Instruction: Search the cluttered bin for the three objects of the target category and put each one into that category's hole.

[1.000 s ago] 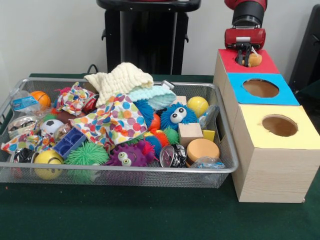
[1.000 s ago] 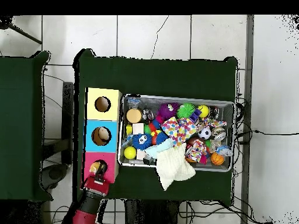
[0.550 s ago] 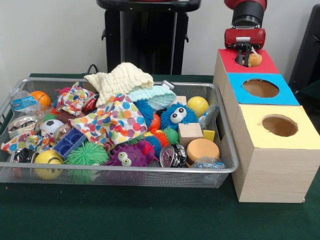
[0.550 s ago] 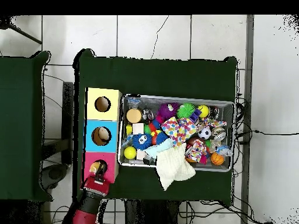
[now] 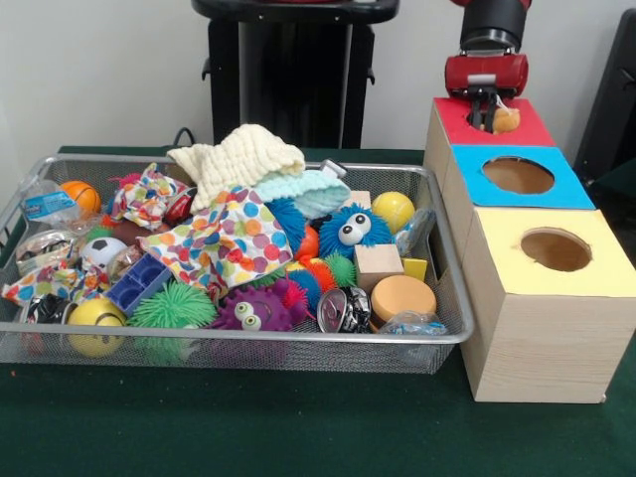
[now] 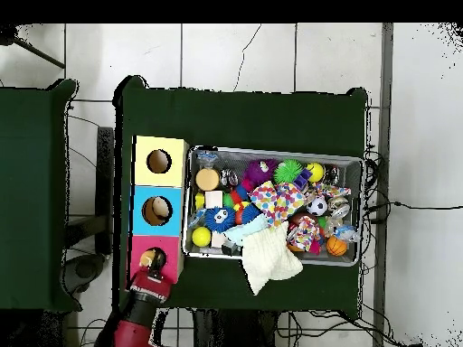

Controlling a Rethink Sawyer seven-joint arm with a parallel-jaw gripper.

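Gripper (image 5: 486,107) sat directly over the red box (image 5: 527,127), fingertips at the mouth of its hole (image 5: 481,117); whether the jaws were open or shut couldn't be told. A small tan-orange object (image 5: 506,119) rested at the hole's rim, touching the fingers on the front view's right side, not clearly clamped. Blue box (image 5: 559,189) and yellow box (image 5: 606,268) stood in line with the red one, tops clear, holes unobstructed. The row pressed against the wire bin (image 5: 449,328) side wall. Bin was packed: cream cloth (image 5: 238,159) draped over the far rim, polka-dot cloth (image 5: 224,238) mid-bin, yellow ball (image 5: 394,211) near the box-side wall. Green tablecloth (image 5: 298,427) lay bare along the front edge.
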